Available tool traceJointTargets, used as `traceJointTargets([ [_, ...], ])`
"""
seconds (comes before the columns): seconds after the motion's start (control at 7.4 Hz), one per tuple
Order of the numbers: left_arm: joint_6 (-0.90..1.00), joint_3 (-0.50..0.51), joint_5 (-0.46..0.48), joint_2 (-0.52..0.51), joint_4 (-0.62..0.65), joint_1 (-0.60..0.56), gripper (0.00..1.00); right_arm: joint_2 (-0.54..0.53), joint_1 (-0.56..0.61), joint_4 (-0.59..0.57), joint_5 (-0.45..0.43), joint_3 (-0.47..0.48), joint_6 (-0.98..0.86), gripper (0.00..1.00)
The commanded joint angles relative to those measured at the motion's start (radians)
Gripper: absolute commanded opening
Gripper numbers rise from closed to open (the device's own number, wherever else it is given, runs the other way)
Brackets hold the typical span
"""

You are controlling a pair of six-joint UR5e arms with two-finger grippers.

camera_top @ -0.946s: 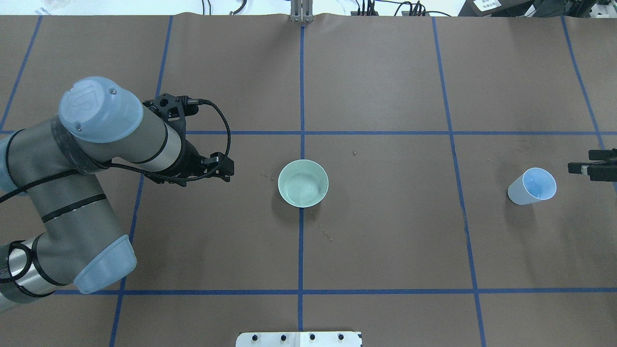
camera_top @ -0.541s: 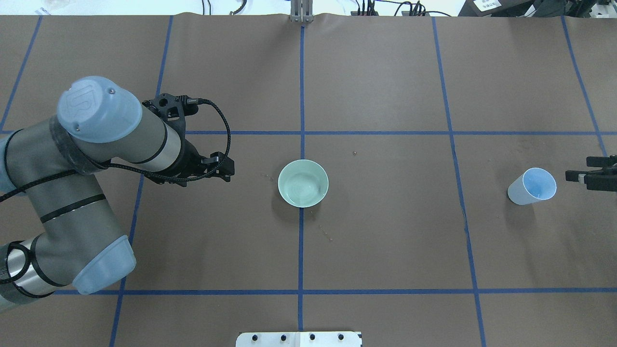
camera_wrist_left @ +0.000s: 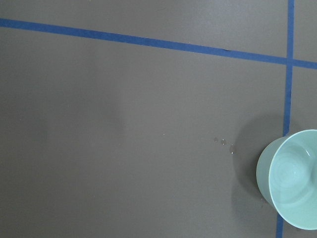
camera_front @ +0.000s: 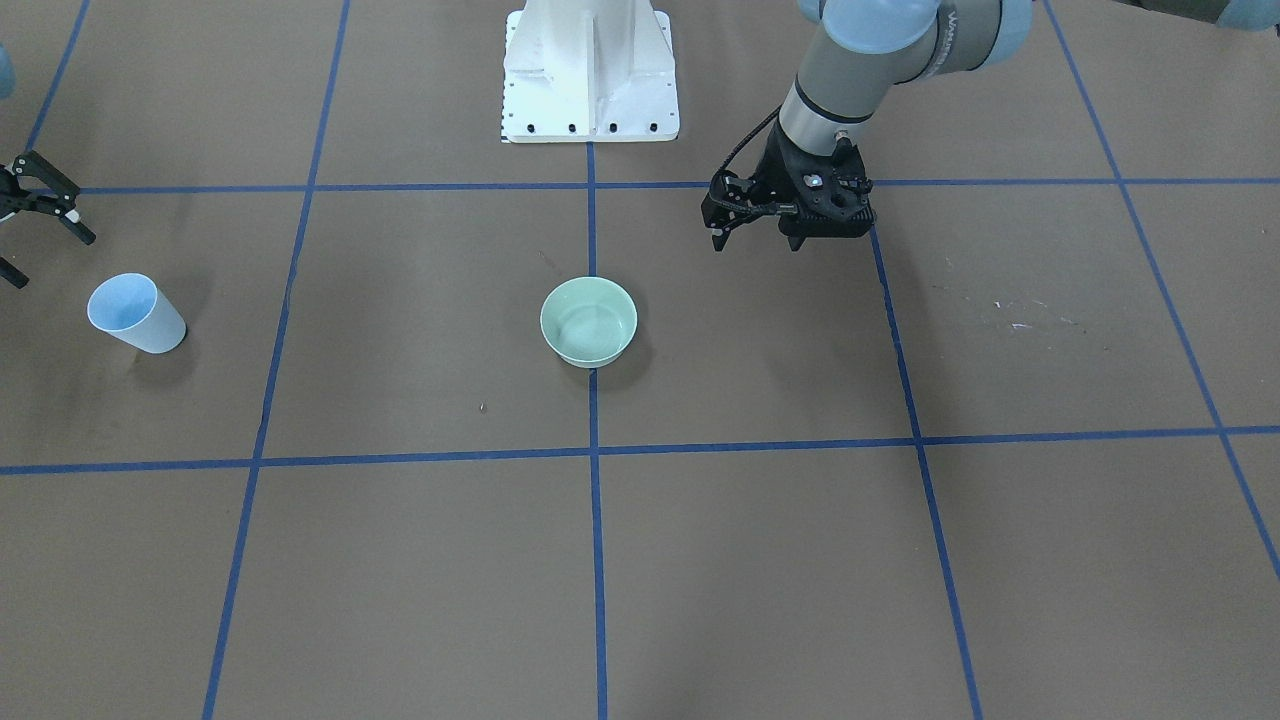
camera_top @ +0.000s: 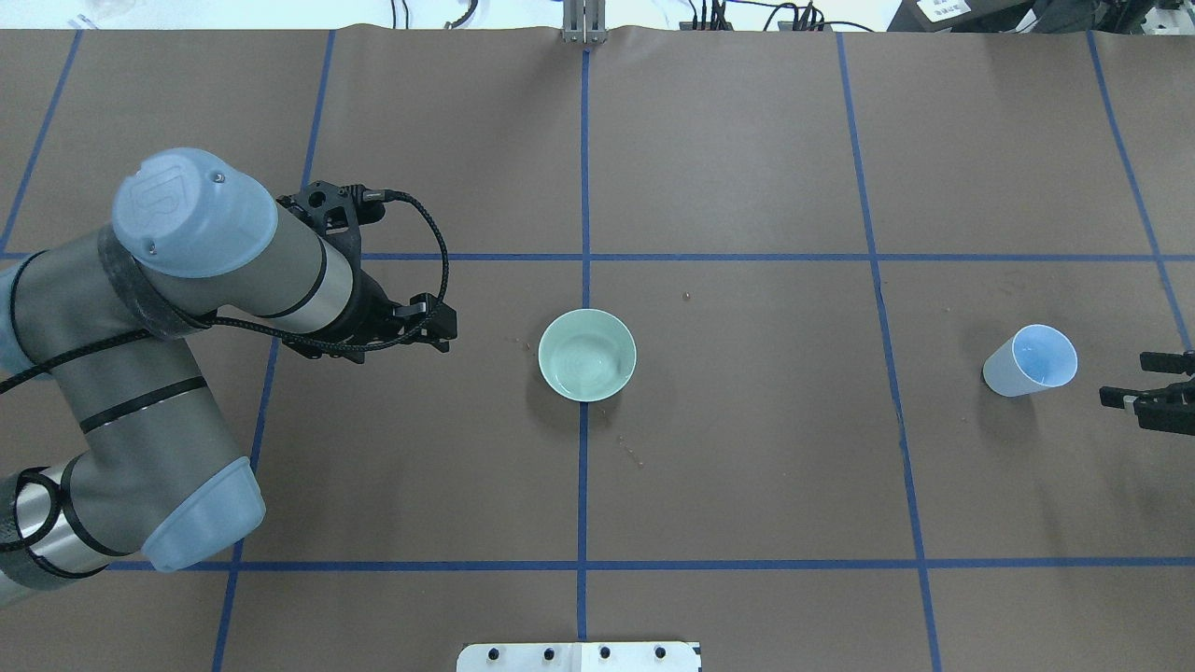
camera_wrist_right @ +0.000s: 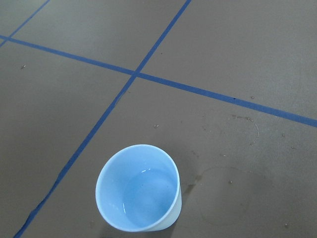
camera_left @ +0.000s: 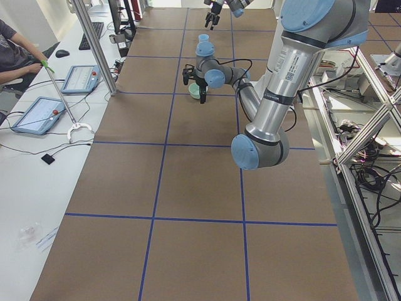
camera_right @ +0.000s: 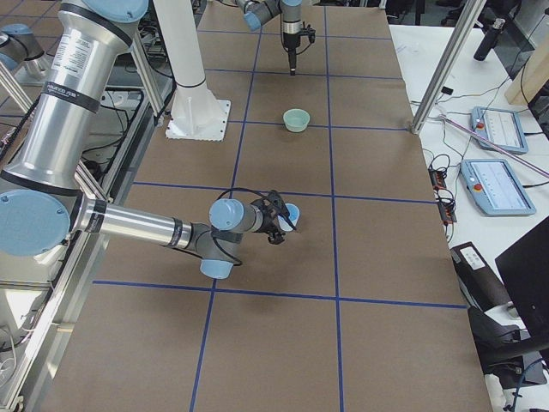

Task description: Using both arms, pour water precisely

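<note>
A pale green bowl (camera_top: 587, 355) stands at the table's middle; it also shows in the front view (camera_front: 588, 320) and the left wrist view (camera_wrist_left: 292, 181). A light blue cup (camera_top: 1027, 362) stands upright at the right, with a faint sheen of water (camera_wrist_right: 144, 171) inside. My left gripper (camera_top: 443, 334) hangs open and empty to the left of the bowl, apart from it. My right gripper (camera_top: 1123, 378) is open and empty just right of the cup, a little nearer the robot, not touching it. In the front view it shows at the left edge (camera_front: 45, 258).
Blue tape lines (camera_top: 584, 187) grid the brown table cover. A few water droplets (camera_wrist_left: 223, 142) lie left of the bowl. The white pedestal (camera_front: 590, 70) stands at the robot's side. Operator tablets (camera_right: 493, 129) lie beyond the far edge.
My right gripper has moved toward the robot's side, from level with the cup's rim to slightly nearer than it. The left arm, the bowl and the cup have barely moved.
</note>
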Motion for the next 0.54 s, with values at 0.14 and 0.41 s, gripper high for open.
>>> traceJointTargets([
  [0.14,-0.001,0.0,-0.001,-0.005,0.0,0.0,0.99,0.002,-0.051,0.051,-0.08,-0.004,-0.081,0.92],
  [0.41,-0.001,-0.002,-0.001,-0.01,0.0,0.0,0.99,0.006,-0.088,0.064,-0.117,-0.025,-0.081,0.92],
])
